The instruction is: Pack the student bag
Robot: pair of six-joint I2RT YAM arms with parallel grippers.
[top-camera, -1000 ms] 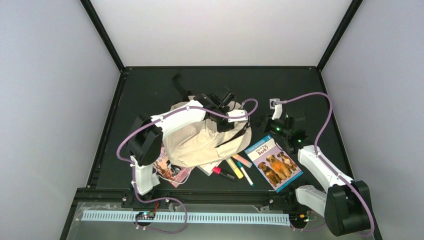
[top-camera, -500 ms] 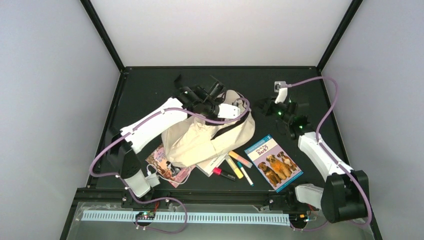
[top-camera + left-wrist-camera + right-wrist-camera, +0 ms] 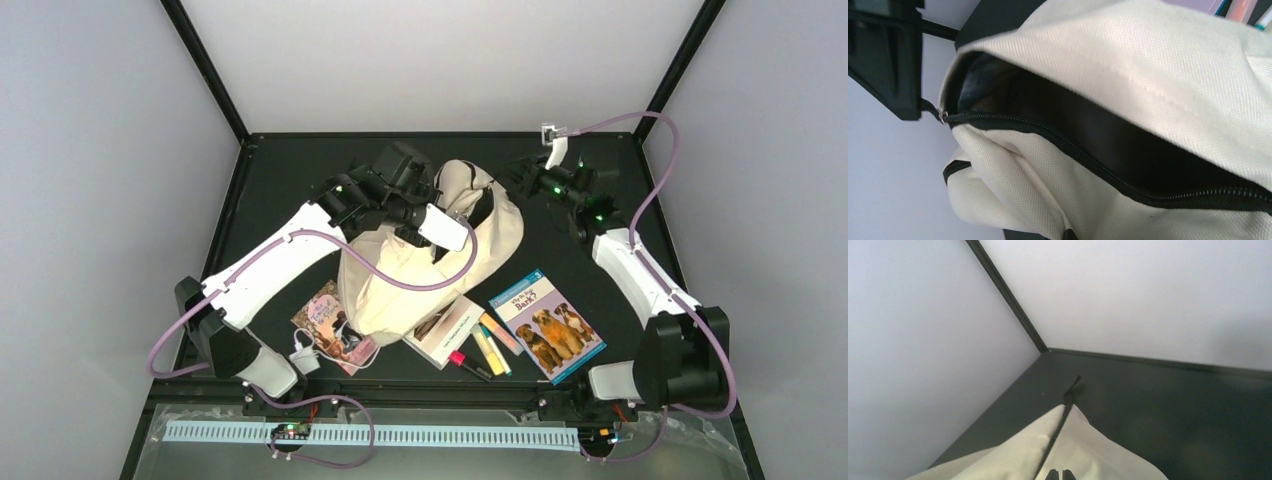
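The student bag, cream fabric with dark zippers, is pulled up into a hump at mid-table, held by both arms. My left gripper is shut on the fabric on its left side. In the left wrist view the bag fills the frame with its zipper mouth gaping dark, and my left gripper barely shows at the bottom edge. My right gripper pinches the bag's far right top. In the right wrist view it is shut on the fabric beside a dark zipper line.
Near the bag's front edge lie a dog book, a white book partly under the bag, several markers and a pink booklet. The enclosure's walls stand close behind the bag.
The left gripper closed on the bag. Both arms moved toward the back wall, dragging and lifting the bag. The white book and markers shifted and show more.
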